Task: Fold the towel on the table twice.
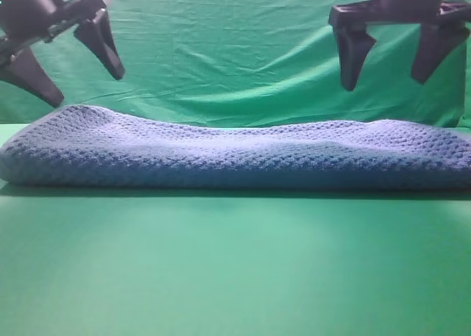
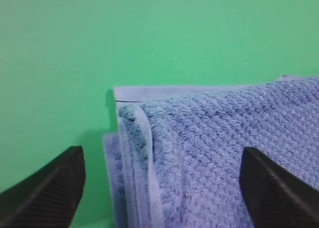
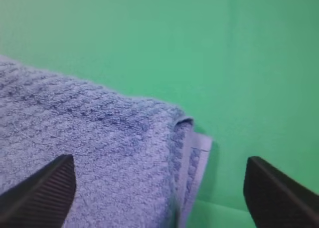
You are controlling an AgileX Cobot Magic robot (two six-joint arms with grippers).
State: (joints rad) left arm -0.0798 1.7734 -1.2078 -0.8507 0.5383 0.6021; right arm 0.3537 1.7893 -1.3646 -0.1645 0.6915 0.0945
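Both grippers are hanging wide open above the folded towel, holding nothing.

The blue-grey waffle-weave towel (image 1: 235, 154) is lying as a long folded band across the far part of the green table (image 1: 235, 270), its rounded fold facing the camera and its pale-edged layers stacked at each end. The left gripper (image 1: 65, 62) is hovering over the towel's left end and the right gripper (image 1: 390, 53) over its right end, each clear of the cloth with jaws spread, likely because the corners are lying where they are meant to. In the left wrist view the edges are sitting slightly stepped, not flush. Judging by the layers, both folds look done.
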